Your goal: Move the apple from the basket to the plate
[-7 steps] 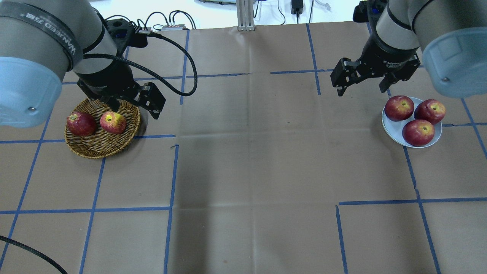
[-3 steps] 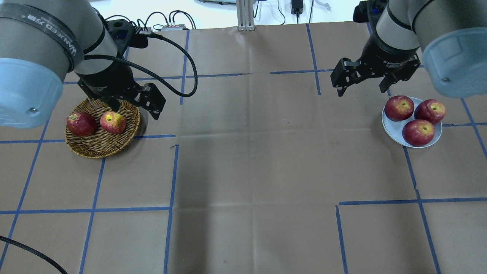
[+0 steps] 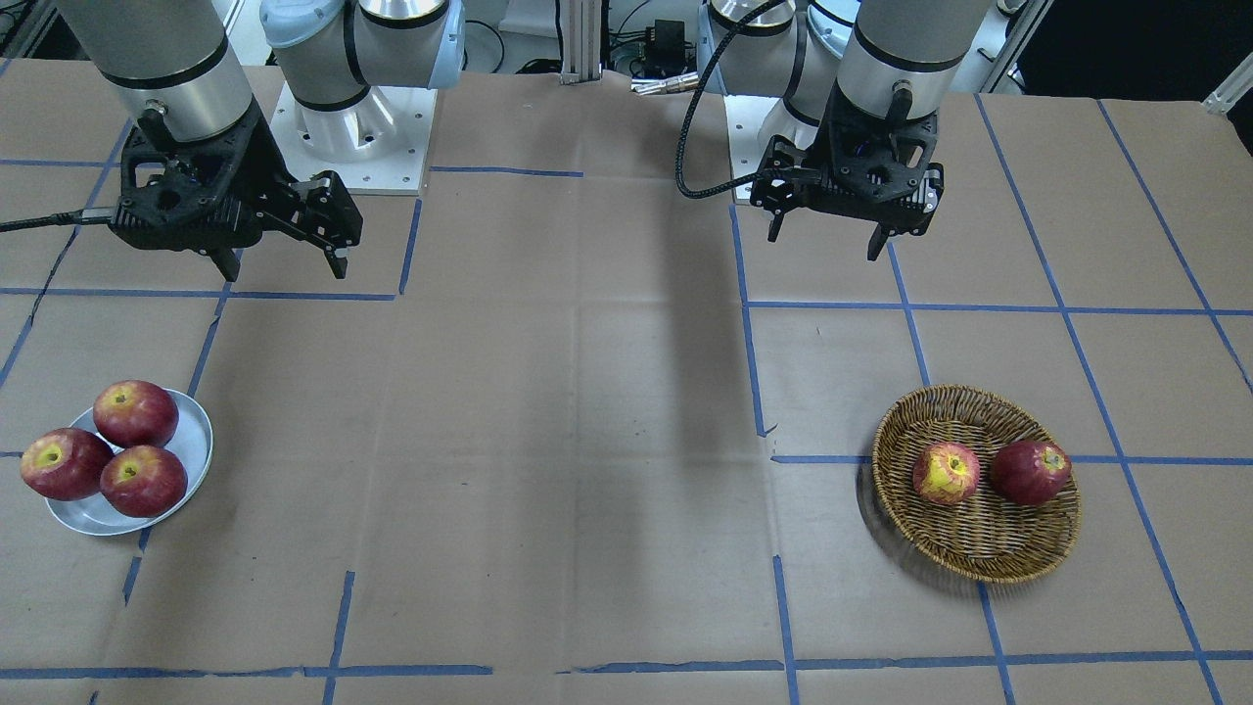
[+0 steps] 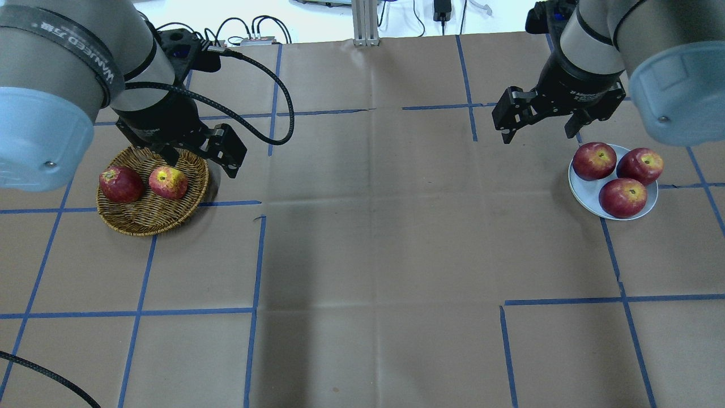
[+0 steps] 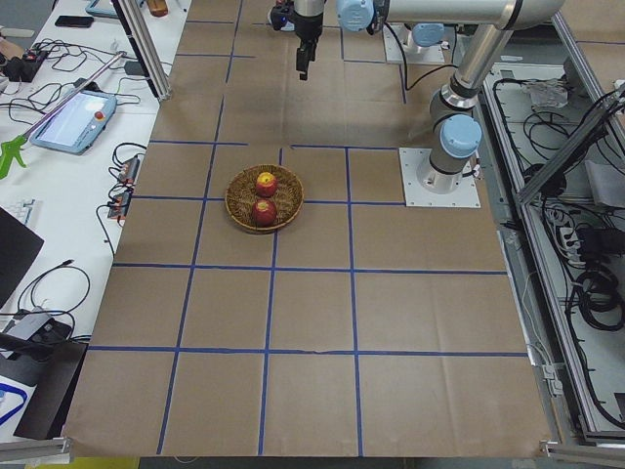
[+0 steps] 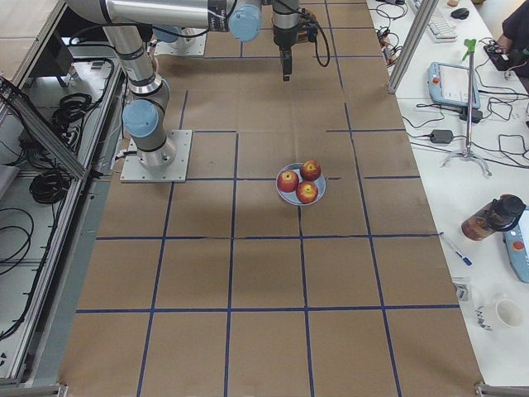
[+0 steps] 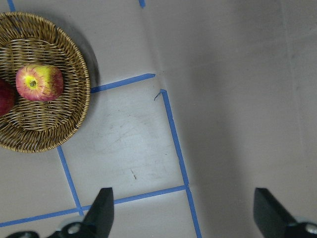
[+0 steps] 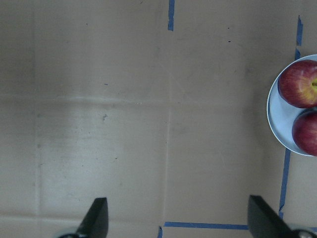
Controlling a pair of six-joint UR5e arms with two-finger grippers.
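my left gripper (image 3: 824, 245) hangs open and empty, and the streaky pink-and-yellow apple (image 3: 946, 473) is not under it: in my left wrist view the apple sits up and to the left of the gap between my fingers, inside the wicker basket (image 3: 1018, 548), stem end up, with no clear long axis. my right gripper (image 3: 286, 274), also open and empty, is well apart from it, near the plate (image 3: 196, 436). counts: 2 apples in 1 basket, the other a dark red apple (image 3: 1030, 471), and 3 red apples (image 3: 135, 413) on 1 plate
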